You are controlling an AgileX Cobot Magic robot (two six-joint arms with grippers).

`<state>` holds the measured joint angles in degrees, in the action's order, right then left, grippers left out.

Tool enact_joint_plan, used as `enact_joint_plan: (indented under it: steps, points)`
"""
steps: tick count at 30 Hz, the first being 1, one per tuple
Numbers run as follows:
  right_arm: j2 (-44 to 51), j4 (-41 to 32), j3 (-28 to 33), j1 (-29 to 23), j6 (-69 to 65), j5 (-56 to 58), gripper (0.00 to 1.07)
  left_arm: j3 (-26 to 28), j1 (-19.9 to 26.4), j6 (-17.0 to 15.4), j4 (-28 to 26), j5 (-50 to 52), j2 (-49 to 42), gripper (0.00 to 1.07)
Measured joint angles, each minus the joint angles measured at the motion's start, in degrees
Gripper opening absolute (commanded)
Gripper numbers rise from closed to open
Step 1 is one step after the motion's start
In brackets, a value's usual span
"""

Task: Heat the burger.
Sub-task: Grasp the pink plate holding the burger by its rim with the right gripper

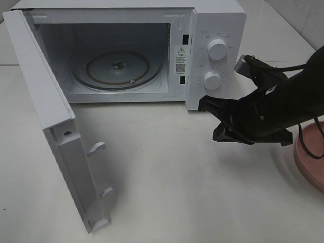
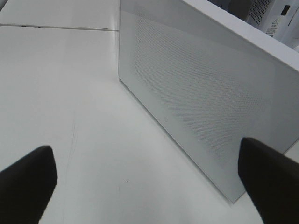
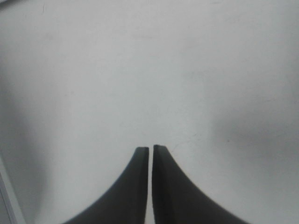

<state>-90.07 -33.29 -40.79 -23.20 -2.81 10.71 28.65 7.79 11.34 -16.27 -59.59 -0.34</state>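
So: R pincer point(image 3: 150, 150) tips together, empty; L pincer point(image 2: 145, 161) wide apart, empty

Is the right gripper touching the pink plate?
Apart. The right wrist view shows the right gripper shut with only table around it; the exterior high view puts it by the microwave, the plate far off at the right edge.

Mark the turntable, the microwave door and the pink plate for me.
turntable point(image 1: 101, 71), high camera, glass left of the hub
microwave door point(image 1: 49, 96), high camera, inner face, upper half
pink plate point(image 1: 310, 172), high camera, visible part at far right
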Motion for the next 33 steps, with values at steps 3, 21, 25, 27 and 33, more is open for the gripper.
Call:
enact_joint_plan:
  steps: [3, 21, 25, 27, 33]
  points:
    - [0.2, 2.8, -1.9, 0.9, 5.2, 6.0, 0.07, 0.0, 0.0, 0.0, 0.0, 0.0, 0.0, 0.98]
    - [3.0, 23.4, -9.0, 2.5, 10.0, 29.5, 0.42, 0.0, 0.0, 0.0, 0.0, 0.0, 0.0, 0.98]
    - [5.7, 25.6, -9.1, 4.7, 10.0, 30.4, 0.70, 0.0, 0.0, 0.0, 0.0, 0.0, 0.0, 0.98]
    - [7.9, 29.0, -9.1, 6.9, 10.0, 31.5, 0.94, 0.0, 0.0, 0.0, 0.0, 0.0, 0.0, 0.98]
    - [8.4, 35.1, -9.1, 11.3, 10.0, 35.2, 1.02, 0.0, 0.0, 0.0, 0.0, 0.0, 0.0, 0.98]
